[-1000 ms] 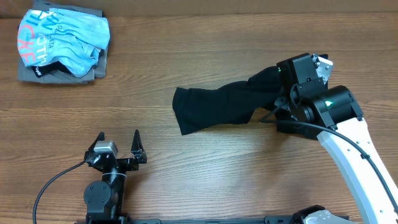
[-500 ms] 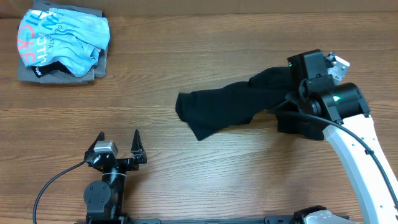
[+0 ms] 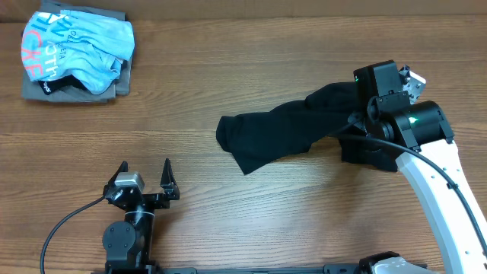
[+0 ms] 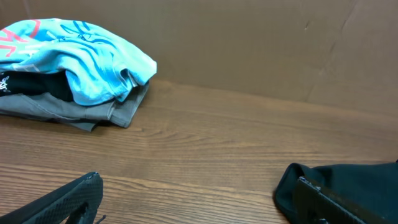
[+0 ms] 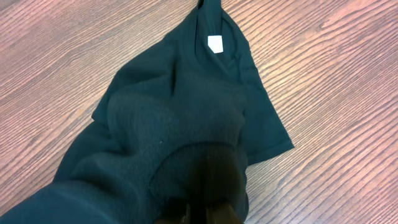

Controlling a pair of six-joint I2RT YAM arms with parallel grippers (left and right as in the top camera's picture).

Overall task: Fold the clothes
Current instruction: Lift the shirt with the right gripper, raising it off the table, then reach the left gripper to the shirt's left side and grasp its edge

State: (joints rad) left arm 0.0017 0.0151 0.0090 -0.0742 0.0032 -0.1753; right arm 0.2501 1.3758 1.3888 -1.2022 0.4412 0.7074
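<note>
Black T-shirt (image 3: 281, 131) stretched 9-to-3 o'clock, right gripper (image 5: 205, 208) clamping 3 o'clock end, left gripper (image 3: 145, 169) agape, open table (image 3: 304, 221) at 6.

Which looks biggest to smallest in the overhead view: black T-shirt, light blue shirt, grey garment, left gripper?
1. black T-shirt
2. light blue shirt
3. left gripper
Unranked: the grey garment is mostly hidden under the blue shirt, so its size is unsure.

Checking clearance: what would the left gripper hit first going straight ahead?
Probably nothing: bare table lies ahead of the left gripper. The light blue shirt sits farther ahead to the left, well away from the fingers.
</note>
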